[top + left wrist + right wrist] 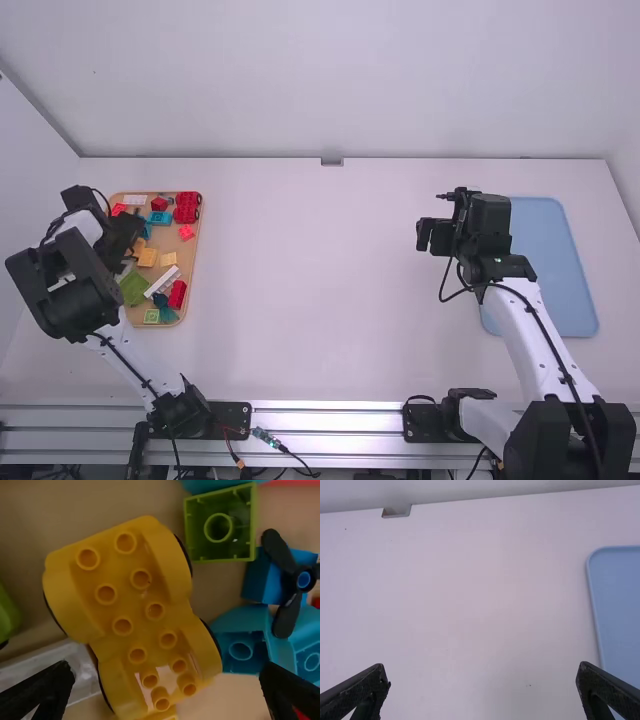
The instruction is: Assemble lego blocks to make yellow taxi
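Note:
Over the left part of the wooden tray of blocks hangs my left gripper [128, 232]. In the left wrist view the left gripper [167, 692] is open above a yellow car base [146, 611] with rounded wheel covers and rows of studs, which lies loose, studs up, between and beyond the fingers. My right gripper [424, 235] is over the table near the blue tray; in the right wrist view the right gripper [484, 687] is open with bare table beneath. Orange-yellow blocks [147, 257] lie in the wooden tray.
Around the car base are a green block [220, 524], teal blocks [242, 651], a blue block with a black propeller [286, 592] and a clear-white bar [80, 667]. A blue tray [560, 270] lies at the right, partly behind the right arm.

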Tool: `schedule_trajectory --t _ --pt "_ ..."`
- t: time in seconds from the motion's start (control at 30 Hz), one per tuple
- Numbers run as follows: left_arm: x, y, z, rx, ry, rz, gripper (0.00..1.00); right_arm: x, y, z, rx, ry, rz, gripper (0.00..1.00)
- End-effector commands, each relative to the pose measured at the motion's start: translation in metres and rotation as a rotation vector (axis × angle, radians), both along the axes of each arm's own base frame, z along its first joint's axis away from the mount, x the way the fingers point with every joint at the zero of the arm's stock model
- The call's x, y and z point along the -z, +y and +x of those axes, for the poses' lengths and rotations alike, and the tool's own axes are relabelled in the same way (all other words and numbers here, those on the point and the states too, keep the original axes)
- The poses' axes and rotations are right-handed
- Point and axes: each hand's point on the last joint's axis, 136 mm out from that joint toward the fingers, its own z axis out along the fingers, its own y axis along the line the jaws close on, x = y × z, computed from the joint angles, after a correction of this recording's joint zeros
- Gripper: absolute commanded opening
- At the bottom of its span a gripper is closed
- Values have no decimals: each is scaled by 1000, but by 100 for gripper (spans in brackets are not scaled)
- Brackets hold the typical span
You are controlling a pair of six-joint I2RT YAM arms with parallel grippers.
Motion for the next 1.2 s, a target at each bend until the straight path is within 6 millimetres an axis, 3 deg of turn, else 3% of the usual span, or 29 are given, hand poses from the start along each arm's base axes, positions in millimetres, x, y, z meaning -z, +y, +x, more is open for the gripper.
schedule_trajectory --t 0.0,0.1,0.23,0.4,0.5,0.6,0.73,0.83,1.03,1.17 --pt "-3 -6 2 23 -8 -23 95 -11 1 4 -5 -28 3 99" --pt "-1 -4 -4 10 26 -7 100 -11 1 4 -5 -28 3 99" --pt "6 0 -29 -54 140 16 99 -11 1 4 -5 -29 3 99" --pt "2 -7 -31 -44 147 -26 99 -12 1 4 -5 -29 2 99" --pt "-11 -6 -27 -43 144 -29 99 -12 1 4 -3 -29 0 99" --pt "-40 -3 -17 -54 117 -39 99 -12 0 4 -3 -29 0 99" --pt "-61 -7 -19 -45 137 -71 99 -11 0 4 -2 -29 1 99" --pt "-68 -15 -22 -21 153 -100 99 -12 0 5 -3 -33 1 99" --pt "-90 -2 -7 22 99 -34 99 -14 3 7 -11 -45 3 99" --pt "-94 1 -1 -55 64 -51 98 -15 11 6 -32 -48 2 99"
